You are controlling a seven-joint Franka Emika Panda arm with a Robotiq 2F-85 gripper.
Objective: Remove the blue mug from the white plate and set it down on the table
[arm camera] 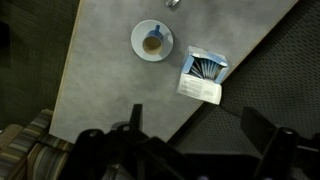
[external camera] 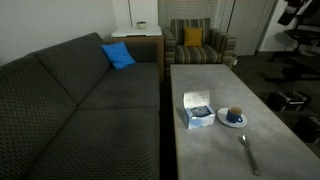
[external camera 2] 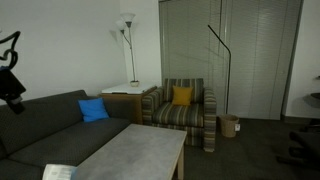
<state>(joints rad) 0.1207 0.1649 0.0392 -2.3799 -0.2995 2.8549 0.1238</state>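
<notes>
Now my wide-open, empty fingers [arm camera: 265, 135] hover high, the squat blue mug [arm camera: 152, 43] far ahead and below on its round white plate [arm camera: 137, 33].

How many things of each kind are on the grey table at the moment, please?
Mug: 1
Plate: 1
Box: 1
Spoon: 1
Total: 4

Mug [arm camera: 153, 43] on plate [arm camera: 138, 32], beside box [arm camera: 204, 76]
</notes>
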